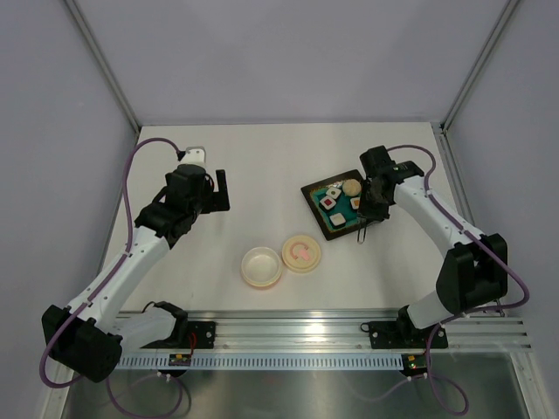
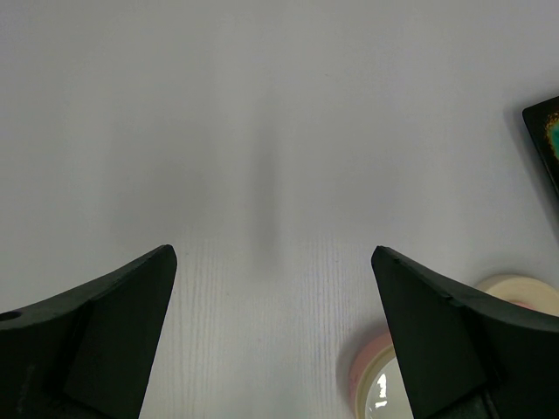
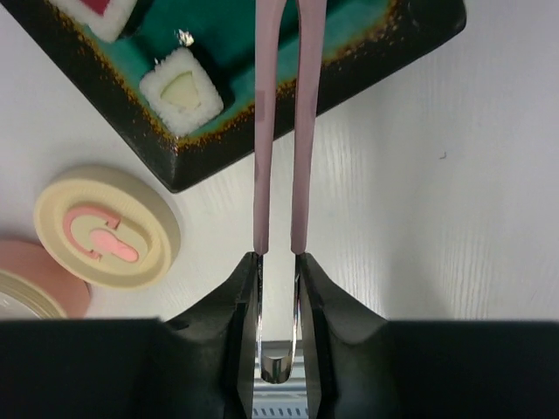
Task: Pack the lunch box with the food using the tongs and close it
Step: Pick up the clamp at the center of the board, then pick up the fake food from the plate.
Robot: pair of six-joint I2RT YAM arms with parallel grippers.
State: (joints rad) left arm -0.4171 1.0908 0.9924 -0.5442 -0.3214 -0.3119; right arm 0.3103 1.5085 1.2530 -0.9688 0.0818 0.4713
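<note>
From here: one tray [image 1: 313,193], one open lunch box [image 1: 246,262], one lid [image 1: 301,252], one tongs [image 3: 262,131], roughly five food pieces [image 1: 327,203], two arms [image 1: 140,257].

Table [image 3: 454,218] is showing matt white w/ fine wood grain. Tray [image 3: 384,57] is looking glossy, dark glaze, speckled rim. Tongs [image 3: 304,131] are looking smooth matt pink plastic; lid [image 3: 106,229] matt cream, smooth.
</note>
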